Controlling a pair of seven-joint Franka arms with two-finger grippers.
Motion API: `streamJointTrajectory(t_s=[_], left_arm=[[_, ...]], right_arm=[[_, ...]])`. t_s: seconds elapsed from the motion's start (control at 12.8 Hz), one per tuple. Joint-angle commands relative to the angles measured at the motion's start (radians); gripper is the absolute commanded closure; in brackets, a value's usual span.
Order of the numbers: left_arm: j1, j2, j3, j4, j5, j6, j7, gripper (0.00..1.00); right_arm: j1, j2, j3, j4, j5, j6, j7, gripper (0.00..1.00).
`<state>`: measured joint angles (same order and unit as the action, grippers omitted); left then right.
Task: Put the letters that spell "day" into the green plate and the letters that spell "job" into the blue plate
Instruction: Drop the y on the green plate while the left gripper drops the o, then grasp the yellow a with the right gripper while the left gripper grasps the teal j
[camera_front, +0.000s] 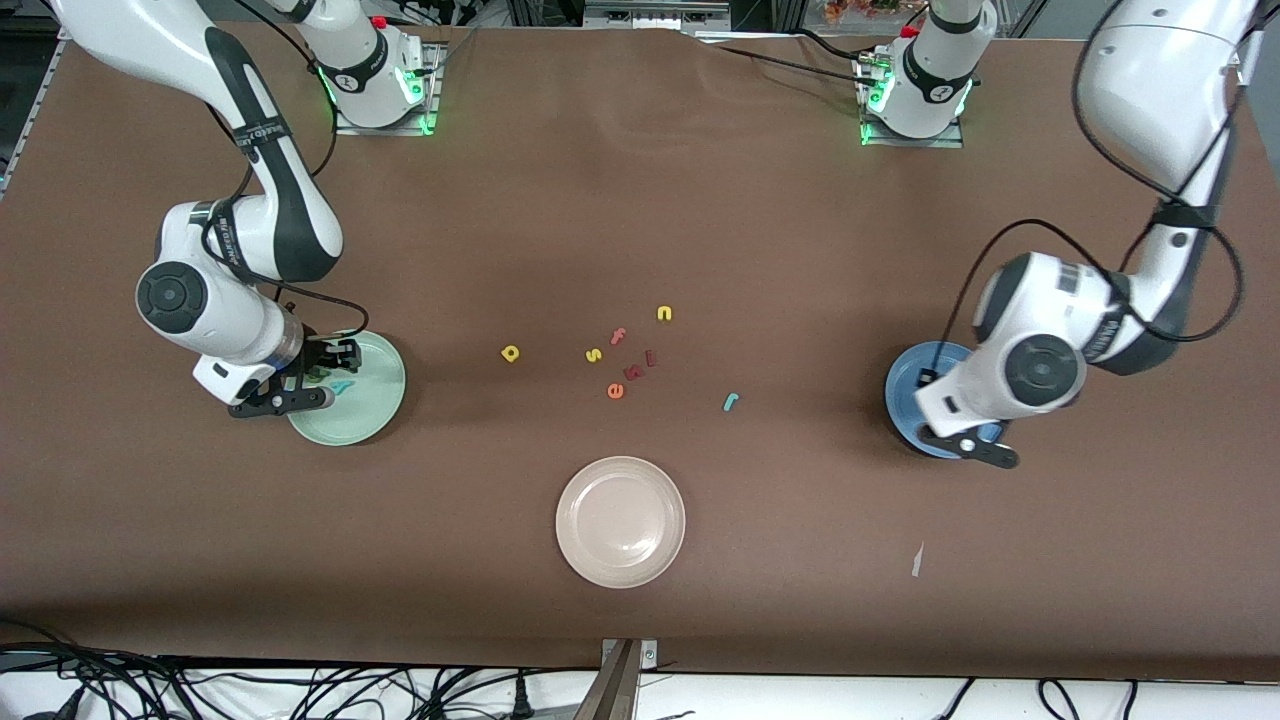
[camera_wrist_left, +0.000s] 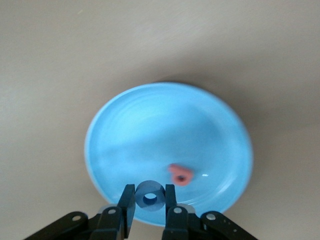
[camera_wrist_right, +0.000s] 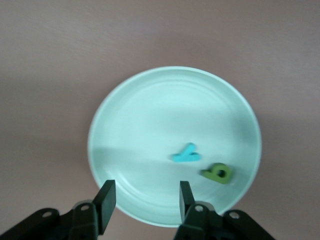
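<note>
My left gripper (camera_wrist_left: 150, 194) is shut on the blue ring "o" (camera_wrist_left: 150, 198) and holds it over the rim of the blue plate (camera_wrist_left: 150, 125). A pink-salmon letter (camera_wrist_left: 180, 174) lies in that plate. My right gripper (camera_wrist_right: 146, 189) hangs open and holds nothing over the edge of the green plate (camera_wrist_right: 165, 105). In that plate lie a teal y-shape (camera_wrist_right: 186, 155) and an olive green letter (camera_wrist_right: 218, 172). A yellow letter with a round bowl (camera_front: 511, 353) and a teal hook (camera_front: 730, 402) lie on the table between the green plate (camera_front: 378, 405) and the blue plate (camera_front: 903, 385).
A beige plate (camera_front: 620, 520) sits nearer the front camera, mid-table. Loose letters cluster at the centre: a yellow "s" (camera_front: 594, 355), a pink "f" (camera_front: 618, 336), a yellow "n" (camera_front: 664, 314), an orange "e" (camera_front: 615, 391) and two red ones (camera_front: 642, 365). A white scrap (camera_front: 916, 560) lies near the front.
</note>
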<state>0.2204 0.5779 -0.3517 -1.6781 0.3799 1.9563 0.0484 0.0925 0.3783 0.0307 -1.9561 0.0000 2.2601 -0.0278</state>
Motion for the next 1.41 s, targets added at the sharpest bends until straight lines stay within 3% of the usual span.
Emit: streamJointTrajectory(t_s=[0.0, 0.16, 0.23, 0.31, 0.63, 0.94, 1.1, 1.33], left_arm=[[0.056, 0.054, -0.015, 0.006, 0.005, -0.002, 0.062, 0.97], [0.074, 0.082, -0.013, 0.0, 0.01, 0.036, 0.064, 0.88], [0.077, 0.097, -0.013, 0.001, 0.016, 0.039, 0.064, 0.61], [0.08, 0.103, -0.013, 0.006, 0.016, 0.041, 0.064, 0.01], [0.076, 0.064, -0.039, 0.009, 0.001, 0.026, 0.059, 0.0], [0.076, 0.025, -0.119, 0.009, -0.137, 0.023, 0.047, 0.0], [0.071, 0.019, -0.167, 0.011, -0.144, 0.023, 0.027, 0.0], [0.025, 0.022, -0.205, 0.023, -0.141, 0.024, -0.149, 0.0]], right_arm=[[0.059, -0.009, 0.008, 0.02, 0.043, -0.013, 0.113, 0.39], [0.133, 0.025, 0.008, 0.072, 0.046, -0.013, 0.222, 0.38], [0.185, 0.039, 0.003, 0.08, 0.045, -0.005, 0.291, 0.37], [0.238, 0.046, 0.0, 0.083, 0.041, -0.001, 0.381, 0.37], [0.438, 0.115, -0.058, 0.08, 0.035, 0.091, 0.661, 0.37], [0.472, 0.14, -0.071, 0.031, 0.032, 0.162, 0.756, 0.37], [0.478, 0.125, -0.089, -0.036, 0.034, 0.229, 0.76, 0.37], [0.478, 0.129, -0.097, -0.063, 0.034, 0.262, 0.781, 0.37]])
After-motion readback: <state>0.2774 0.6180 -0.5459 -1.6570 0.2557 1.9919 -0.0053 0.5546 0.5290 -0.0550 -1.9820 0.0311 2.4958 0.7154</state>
